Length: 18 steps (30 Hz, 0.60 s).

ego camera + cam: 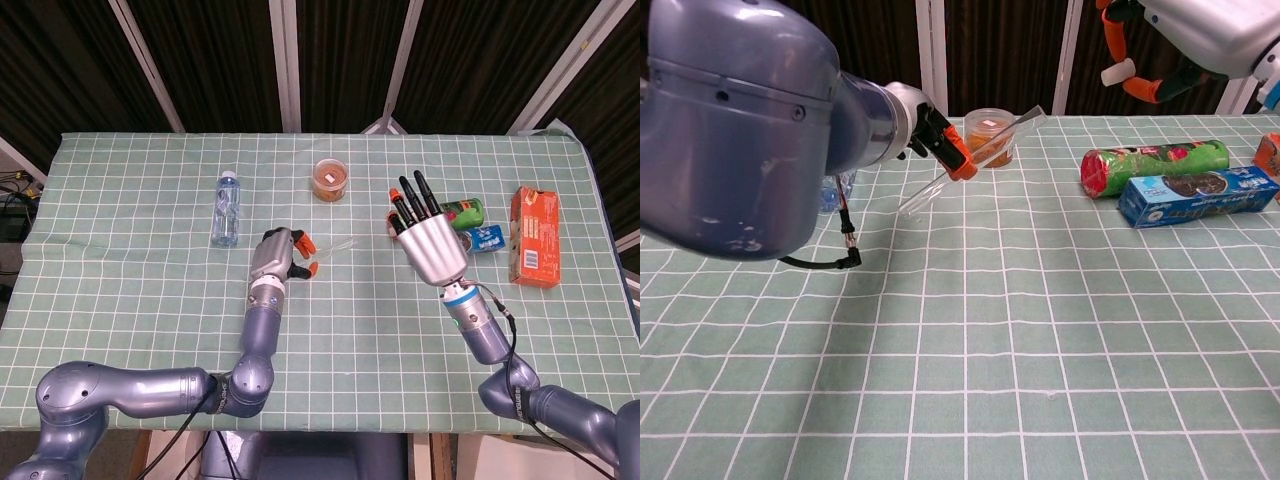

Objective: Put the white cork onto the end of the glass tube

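My left hand [280, 258] grips a clear glass tube [925, 193] and holds it tilted above the cloth, its upper end pointing right towards the cup. In the head view the tube [336, 246] shows faintly to the right of the hand's orange fingertips. My right hand [428, 240] hovers over the snack packets with its back to the head camera. In the chest view this right hand [1200, 30] pinches the small white cork [1118, 72] between orange fingertips, high and well to the right of the tube's end. The cork is hidden in the head view.
A water bottle [227, 208] lies at the left. A plastic cup [990, 135] with orange contents stands behind the tube. A green can [1155, 165] and a blue packet [1200, 193] lie at the right, with an orange box [534, 236] beyond them.
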{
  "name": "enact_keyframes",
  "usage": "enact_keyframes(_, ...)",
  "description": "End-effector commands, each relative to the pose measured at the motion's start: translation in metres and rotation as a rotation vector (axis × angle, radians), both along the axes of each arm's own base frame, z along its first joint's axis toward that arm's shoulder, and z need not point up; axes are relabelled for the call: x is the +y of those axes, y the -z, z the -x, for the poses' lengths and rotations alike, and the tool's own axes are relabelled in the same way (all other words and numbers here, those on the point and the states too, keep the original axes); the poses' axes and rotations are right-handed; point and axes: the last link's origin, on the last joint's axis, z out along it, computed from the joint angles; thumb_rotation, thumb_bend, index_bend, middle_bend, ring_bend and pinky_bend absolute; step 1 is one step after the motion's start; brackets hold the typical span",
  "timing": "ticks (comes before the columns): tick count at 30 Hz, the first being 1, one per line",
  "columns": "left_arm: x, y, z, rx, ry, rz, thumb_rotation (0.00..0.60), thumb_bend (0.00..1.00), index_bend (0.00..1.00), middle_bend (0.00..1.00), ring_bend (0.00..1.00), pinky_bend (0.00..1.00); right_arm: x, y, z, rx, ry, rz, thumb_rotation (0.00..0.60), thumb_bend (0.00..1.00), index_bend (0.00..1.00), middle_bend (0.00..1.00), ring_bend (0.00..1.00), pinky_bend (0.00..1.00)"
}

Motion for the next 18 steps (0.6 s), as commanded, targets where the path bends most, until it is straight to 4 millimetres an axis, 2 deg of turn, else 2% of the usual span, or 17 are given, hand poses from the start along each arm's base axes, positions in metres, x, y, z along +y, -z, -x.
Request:
enact_keyframes(1,0.001,-0.001,0.003,0.009,0.000,0.002,0.600,0.62,0.58,0.47,0.11,0.00,-0.001,0.002,-0.001,0.004,-0.001,0.002,0.600,0.37,0.66,0.26,0.11,0.00)
enact_keyframes(9,0.002,0.003,0.006,-0.001,-0.005,0.020,0.600,0.62,0.58,0.47,0.11,0.00,-0.001,0.010,-0.006,0.010,-0.004,0.000,0.600,0.37,0.66,0.26,0.11,0.00)
enact_keyframes(18,-0.001,0.008,-0.002,-0.021,0.007,0.032,0.600,0.62,0.58,0.47,0.11,0.00,-0.001,0.020,-0.005,0.012,-0.001,-0.020,0.600,0.37,0.66,0.26,0.11,0.00)
